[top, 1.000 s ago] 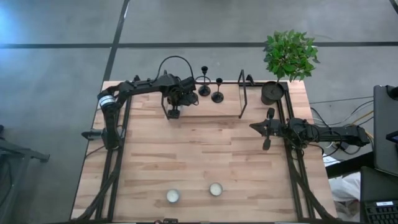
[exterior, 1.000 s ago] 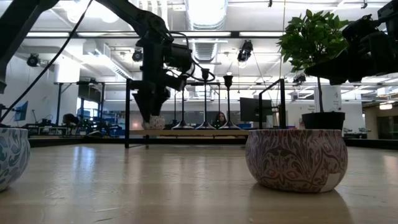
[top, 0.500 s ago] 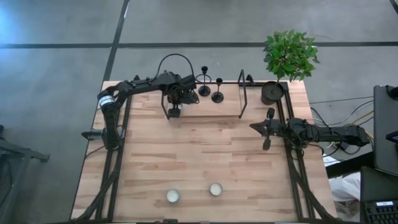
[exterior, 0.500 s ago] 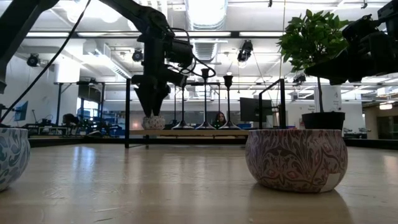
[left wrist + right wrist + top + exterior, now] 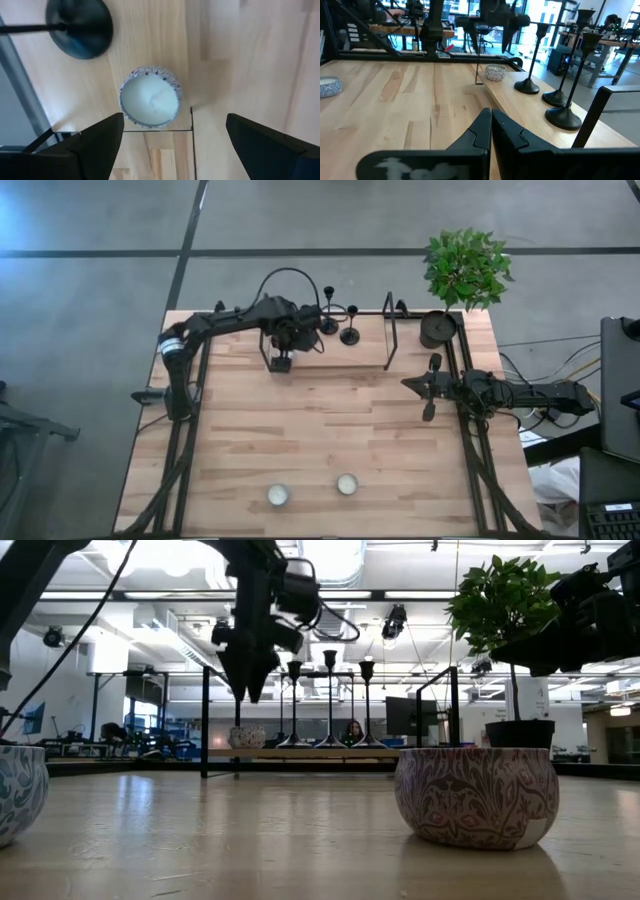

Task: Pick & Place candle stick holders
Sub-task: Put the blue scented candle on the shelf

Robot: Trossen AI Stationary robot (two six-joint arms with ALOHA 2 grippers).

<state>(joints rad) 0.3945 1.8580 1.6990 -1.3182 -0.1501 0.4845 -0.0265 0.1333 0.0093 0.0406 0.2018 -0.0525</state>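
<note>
We see the left tool (image 5: 248, 690) spread wide, holding nothing, hanging above a small patterned candle cup (image 5: 150, 102) at the bench's (image 5: 320, 440) far edge. Three black candle stick holders (image 5: 329, 700) stand upright in a row just beside that cup, between two dark frame posts (image 5: 389, 330). The right tool (image 5: 491, 122) is pressed together, resting by the potted plant (image 5: 462, 270). Two more candle cups (image 5: 312, 490) sit near the front.

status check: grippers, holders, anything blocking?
Left gripper open, above a small candle. Right gripper shut, parked at table's right edge. Three holders upright on far shelf, untouched. Nothing blocking.
</note>
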